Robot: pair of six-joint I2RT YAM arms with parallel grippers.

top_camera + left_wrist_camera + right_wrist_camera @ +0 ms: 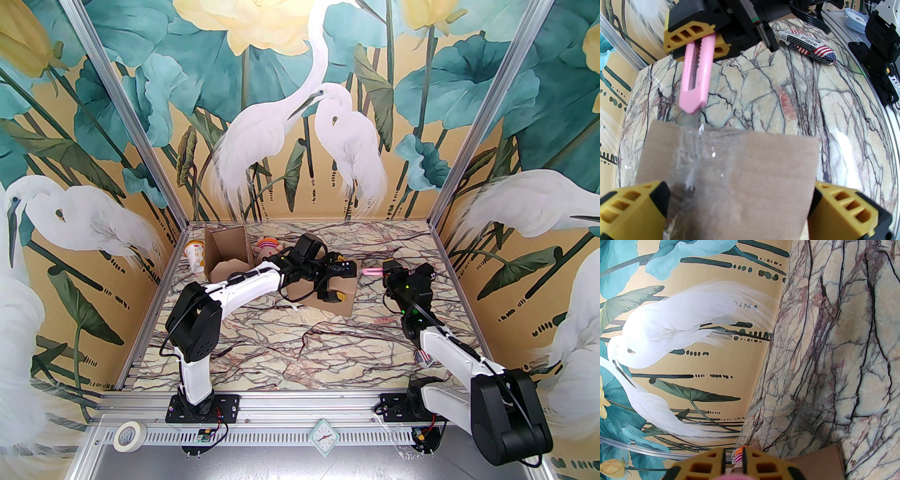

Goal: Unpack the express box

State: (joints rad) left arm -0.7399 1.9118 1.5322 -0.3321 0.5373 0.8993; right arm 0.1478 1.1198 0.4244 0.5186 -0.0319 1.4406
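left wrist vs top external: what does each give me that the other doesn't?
Left wrist: the blade of the pink utility knife meeting the clear tape at the edge of the sealed box.
Top external: an opened box, a cup and a plush toy at the back left.
Both: the sealed box, the open left end effector straddling it, and the right end effector shut on the knife.

Brown cardboard box (349, 290), flaps shut, wrinkled clear tape (693, 159) over seam, flat at worktop (328, 356) centre. Pink utility knife (371, 271) at its 3 o'clock, blade out, tip touching taped edge.
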